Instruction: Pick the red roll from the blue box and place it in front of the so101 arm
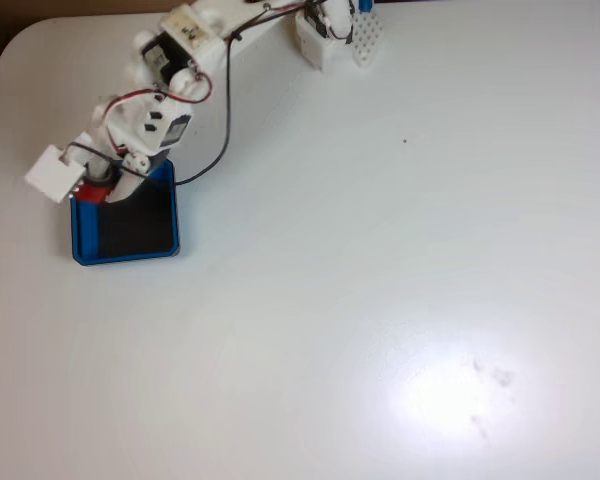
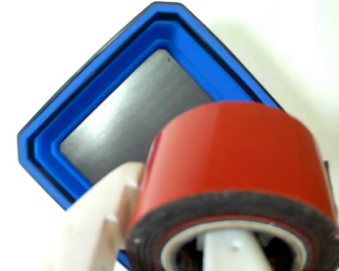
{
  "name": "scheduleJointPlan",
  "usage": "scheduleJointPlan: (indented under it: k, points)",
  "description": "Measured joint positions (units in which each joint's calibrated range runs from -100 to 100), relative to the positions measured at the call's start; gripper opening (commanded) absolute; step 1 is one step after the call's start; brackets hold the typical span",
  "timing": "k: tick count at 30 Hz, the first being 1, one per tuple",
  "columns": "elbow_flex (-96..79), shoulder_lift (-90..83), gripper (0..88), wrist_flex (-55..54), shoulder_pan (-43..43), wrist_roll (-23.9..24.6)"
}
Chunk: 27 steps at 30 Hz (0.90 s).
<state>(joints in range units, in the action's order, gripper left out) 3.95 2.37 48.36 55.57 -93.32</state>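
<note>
The red roll (image 2: 237, 152) is seen large in the view that rides on the gripper, held up close to the lens with its hollow core turned toward the camera and slightly downward, so that its axis runs roughly along the line of sight. One white finger (image 2: 229, 251) is passed through the hollow centre and another white finger (image 2: 110, 209) lies against the outer red band on the left of that view, so the gripper (image 2: 169, 237) is clamped on the wall of the roll. Behind the roll, the blue box (image 2: 45, 152) is shown as a diamond with its black floor bare. In the view from above, a small patch of the red roll (image 1: 88, 190) is visible at the upper left corner of the blue box (image 1: 173, 215), under the gripper (image 1: 105, 180). The arm (image 1: 165, 70) is stretched from the top of that view down to the box, with red and black wires (image 1: 225, 110) looped beside it. The white table (image 1: 380, 300) carries everything.
</note>
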Motion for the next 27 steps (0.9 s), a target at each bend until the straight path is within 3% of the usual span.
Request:
scheduleJointPlan:
  k: [9, 14, 27]
  points:
    - [-30.76, -27.77, 0.7, 0.00, -25.33, 0.00]
    - [-43.23, -32.43, 0.7, 0.00, -37.01, 0.00]
    - [-59.64, -32.77, 0.7, 0.00, -43.94, 0.00]
